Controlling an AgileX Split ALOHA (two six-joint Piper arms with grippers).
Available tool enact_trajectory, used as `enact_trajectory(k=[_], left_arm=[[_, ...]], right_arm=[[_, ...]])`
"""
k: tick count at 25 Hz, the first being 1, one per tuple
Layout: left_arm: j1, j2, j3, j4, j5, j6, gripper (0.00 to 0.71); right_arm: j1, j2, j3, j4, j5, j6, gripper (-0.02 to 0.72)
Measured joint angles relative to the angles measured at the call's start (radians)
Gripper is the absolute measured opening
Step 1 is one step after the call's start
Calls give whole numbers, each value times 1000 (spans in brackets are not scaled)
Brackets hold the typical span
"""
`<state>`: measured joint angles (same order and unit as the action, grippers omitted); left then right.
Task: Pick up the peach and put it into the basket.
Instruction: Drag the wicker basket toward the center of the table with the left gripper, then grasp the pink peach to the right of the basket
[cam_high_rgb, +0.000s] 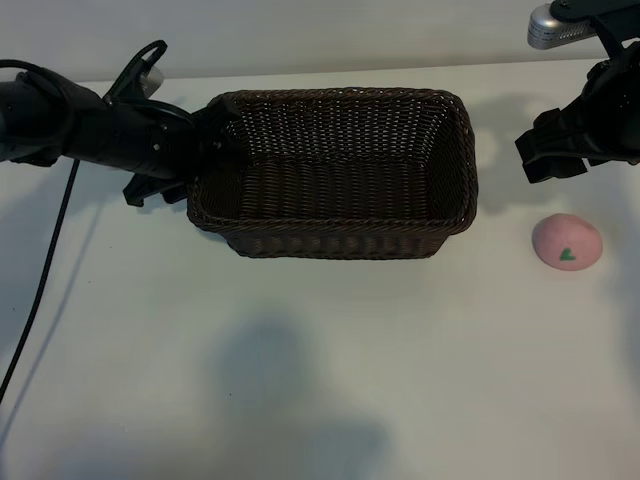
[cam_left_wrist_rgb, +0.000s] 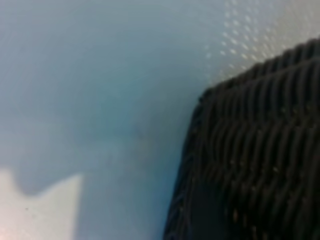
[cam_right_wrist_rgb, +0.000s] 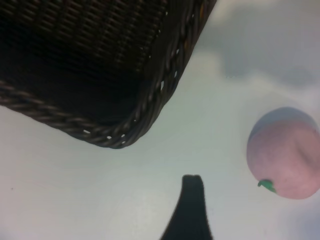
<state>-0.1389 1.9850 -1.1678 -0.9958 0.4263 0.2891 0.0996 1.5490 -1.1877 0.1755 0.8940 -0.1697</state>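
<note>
The dark brown wicker basket (cam_high_rgb: 335, 235) stands in the middle of the white table, and nothing shows inside it. My left gripper (cam_high_rgb: 205, 150) is at the basket's left rim; in the left wrist view the woven wall (cam_left_wrist_rgb: 260, 140) shows close up beside the table top. The pink peach (cam_high_rgb: 567, 242) with its green leaf mark lies on the table to the right of the basket. My right gripper (cam_high_rgb: 548, 150) hovers above and behind the peach, open and holding nothing. In the right wrist view one dark finger (cam_right_wrist_rgb: 192, 200) shows between the basket corner (cam_right_wrist_rgb: 130, 125) and the peach (cam_right_wrist_rgb: 285, 155).
A black cable (cam_high_rgb: 45, 270) trails down the table's left side from the left arm. A silver part (cam_high_rgb: 555, 25) of the right arm sits at the top right. The table's far edge (cam_high_rgb: 350, 75) runs just behind the basket.
</note>
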Motion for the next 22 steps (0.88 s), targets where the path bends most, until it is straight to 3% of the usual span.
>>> enact_trajectory(k=[3,16,22], left_arm=[[0,-33,0,0,3,11,705],[0,-280,-3,196,44,-11,682],[-1,-394,-67,333,138,-18,670]], right_arm=[[0,0,0,0,0,0,594],[0,0,0,0,8,0,594],[0,0,0,0,9,0,594]])
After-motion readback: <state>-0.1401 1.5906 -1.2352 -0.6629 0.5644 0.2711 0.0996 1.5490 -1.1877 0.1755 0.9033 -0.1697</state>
